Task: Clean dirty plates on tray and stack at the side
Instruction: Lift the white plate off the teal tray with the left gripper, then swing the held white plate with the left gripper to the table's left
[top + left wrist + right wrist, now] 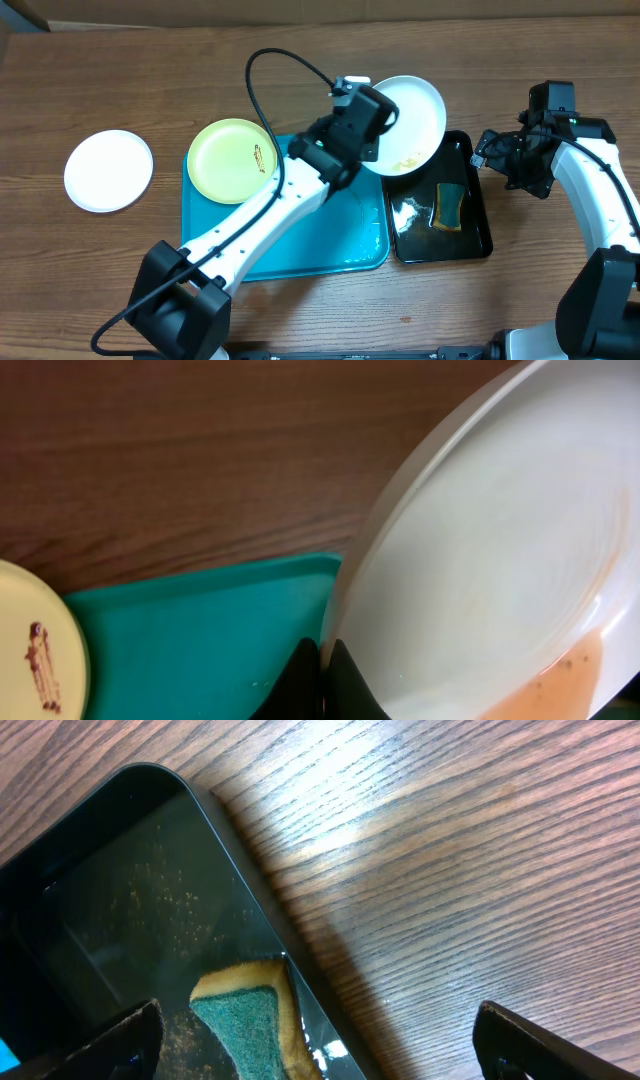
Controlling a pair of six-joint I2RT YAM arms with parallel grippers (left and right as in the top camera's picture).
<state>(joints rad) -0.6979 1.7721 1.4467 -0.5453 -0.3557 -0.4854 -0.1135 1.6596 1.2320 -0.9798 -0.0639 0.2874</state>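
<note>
a large turquoise rectangular plastic tray (340, 240) with a raised rim lies flat. a pale yellow-green round plate (225, 165) with a small dark-red smear sits on its far left corner, overhanging the rim. a white round plate (108, 170) lies flat well left of the tray. a second white round plate (420, 115), streaked orange, hangs tilted beyond the tray's far right corner, its rim pinched by the left gripper (322, 675).

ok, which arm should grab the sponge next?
Right. The right gripper is open and empty beside the black tray, close to the sponge lying in it. The left gripper is shut on the white plate at its rim, holding it over that tray.
</note>
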